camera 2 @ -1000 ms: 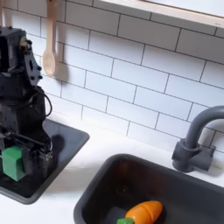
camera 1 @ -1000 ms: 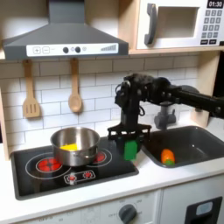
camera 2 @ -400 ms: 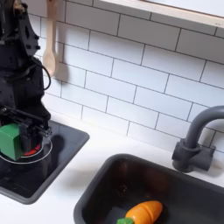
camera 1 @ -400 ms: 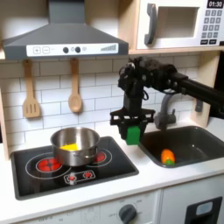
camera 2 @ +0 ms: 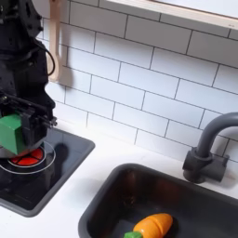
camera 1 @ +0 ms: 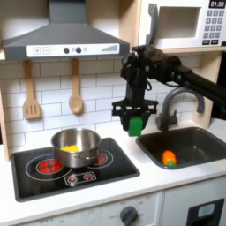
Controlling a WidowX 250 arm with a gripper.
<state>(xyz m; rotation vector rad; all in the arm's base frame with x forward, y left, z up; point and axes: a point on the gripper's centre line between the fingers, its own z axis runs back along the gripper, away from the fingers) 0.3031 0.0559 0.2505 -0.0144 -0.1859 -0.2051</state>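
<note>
The black tool [camera 1: 134,113] was closed on a small green rectangular block [camera 1: 135,124], gripping it from above with a finger on either side. In the first exterior view the tool and block hung in the air, clear of every surface, above the right-hand part of the black toy stove top [camera 1: 115,172], near the dark sink basin [camera 1: 190,141].

Below the tool and toward the first exterior view's left stood a round silver metal pot [camera 1: 75,147] on the stove top, with something yellow inside it. Below the tool and toward the first exterior view's right, an orange toy carrot [camera 1: 169,158] lay in the sink basin. A dark curved faucet [camera 1: 177,101] stood just beyond the tool on that same side. Two wooden utensils [camera 1: 75,93] hung on the white tiled wall, well apart from the tool toward the first exterior view's left.

In the second exterior view the tool [camera 2: 17,116] held the green block [camera 2: 12,132] above a red burner ring [camera 2: 26,158], and the carrot [camera 2: 152,225] lay in the sink [camera 2: 102,200] well toward the second exterior view's right.
</note>
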